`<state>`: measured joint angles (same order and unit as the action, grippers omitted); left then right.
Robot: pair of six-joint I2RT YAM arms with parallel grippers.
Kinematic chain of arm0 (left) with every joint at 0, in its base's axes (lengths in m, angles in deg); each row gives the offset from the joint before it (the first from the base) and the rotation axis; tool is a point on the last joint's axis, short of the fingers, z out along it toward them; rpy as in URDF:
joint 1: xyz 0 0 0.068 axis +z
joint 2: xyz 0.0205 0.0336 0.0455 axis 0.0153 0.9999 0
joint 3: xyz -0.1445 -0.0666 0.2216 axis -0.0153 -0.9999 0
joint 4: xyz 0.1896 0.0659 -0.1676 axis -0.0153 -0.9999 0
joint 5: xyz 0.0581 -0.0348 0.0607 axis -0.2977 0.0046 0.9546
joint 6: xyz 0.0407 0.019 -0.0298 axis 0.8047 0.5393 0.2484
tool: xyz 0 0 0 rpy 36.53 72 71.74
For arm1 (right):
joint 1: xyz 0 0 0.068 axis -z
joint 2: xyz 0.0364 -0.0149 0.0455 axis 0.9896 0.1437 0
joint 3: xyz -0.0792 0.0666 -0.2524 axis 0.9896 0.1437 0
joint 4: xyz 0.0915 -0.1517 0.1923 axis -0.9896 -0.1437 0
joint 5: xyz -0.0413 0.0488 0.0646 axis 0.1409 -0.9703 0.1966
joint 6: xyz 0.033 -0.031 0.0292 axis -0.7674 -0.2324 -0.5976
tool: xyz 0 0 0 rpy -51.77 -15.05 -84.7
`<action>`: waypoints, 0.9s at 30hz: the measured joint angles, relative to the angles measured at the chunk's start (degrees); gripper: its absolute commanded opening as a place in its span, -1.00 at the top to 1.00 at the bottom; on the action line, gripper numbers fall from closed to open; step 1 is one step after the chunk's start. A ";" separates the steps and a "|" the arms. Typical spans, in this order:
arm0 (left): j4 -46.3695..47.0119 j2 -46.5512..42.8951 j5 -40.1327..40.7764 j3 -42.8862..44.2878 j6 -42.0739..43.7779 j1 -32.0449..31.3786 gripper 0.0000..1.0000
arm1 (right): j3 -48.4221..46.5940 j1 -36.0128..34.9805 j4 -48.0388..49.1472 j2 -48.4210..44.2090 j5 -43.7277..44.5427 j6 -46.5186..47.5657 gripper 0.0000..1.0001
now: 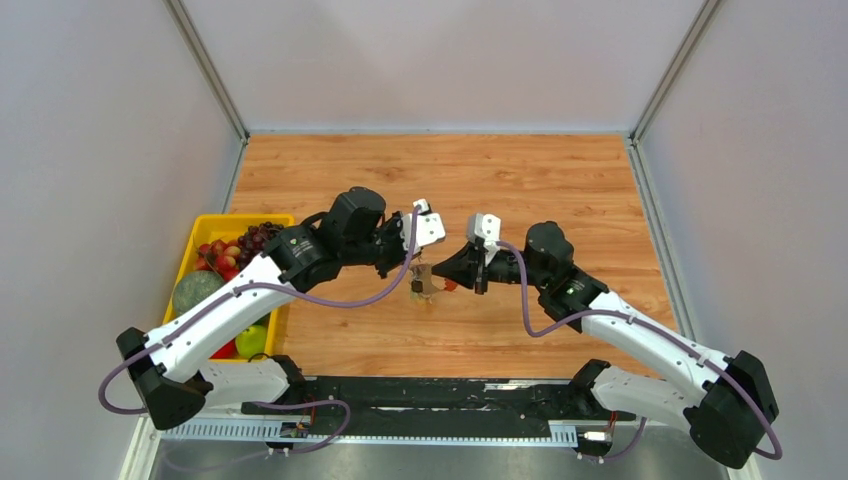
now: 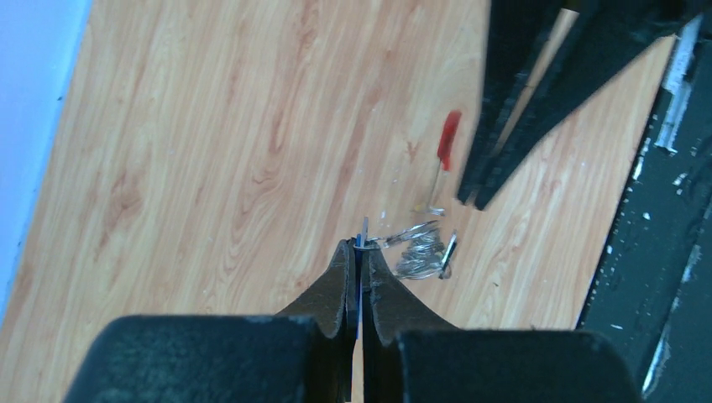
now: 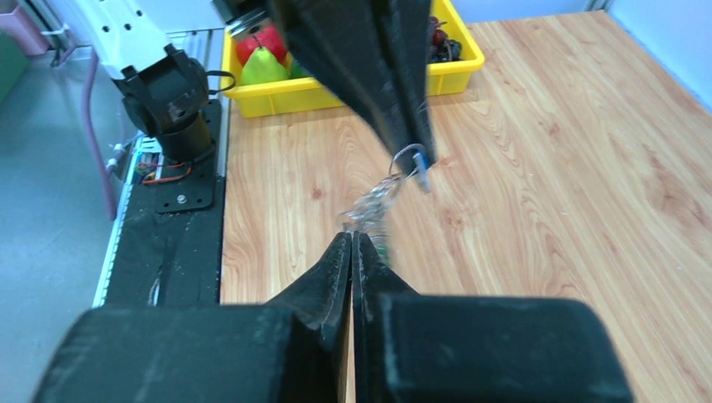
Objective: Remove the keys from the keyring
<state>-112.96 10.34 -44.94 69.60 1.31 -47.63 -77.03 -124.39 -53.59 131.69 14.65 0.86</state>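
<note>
jaws, right: right gripper (image 3: 353, 239) is pressed closed, with no gap showing at the tips. it holds nothing, and its tips are clear of the keyring.
jaws, left: left gripper (image 2: 361, 250) is closed too, with a thin strip of blue plastic between its fingers. this reads as the head of the blue key (image 3: 424, 176), held just where it meets the ring.
keyring: keyring (image 2: 405, 231) sits between the two sets of tips at mid table, its ring touching the left tips. it is lifted off the wood.
red clip: red clip (image 2: 449, 138) sticks out just beside the right fingers.
keys: remaining keys (image 2: 421, 256) bunch under the ring. a speck of green shows by the right tips.
relation: ring and chain hang from the left tips and do not reach the right tips. the left arm has the ring end and the right arm has nothing.
next move, as a guess: the blue key has to travel round the ring's coil, so the pull should follow the ring, not the chain.
left side: yellow bin (image 3: 277, 96) holds fruit (image 1: 232, 250) and is well apart from the work.
far: bare wood of the table (image 1: 520, 175).
writing: none readable on any view.
</note>
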 measured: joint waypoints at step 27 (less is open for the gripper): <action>1.49 -6.40 -6.19 -3.50 8.87 1.01 1.00 | -5.07 1.31 0.90 4.96 -3.96 0.22 0.17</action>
<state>-111.48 3.94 -51.12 66.11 10.19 -46.63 -82.10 -123.08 -52.69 136.66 10.69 1.08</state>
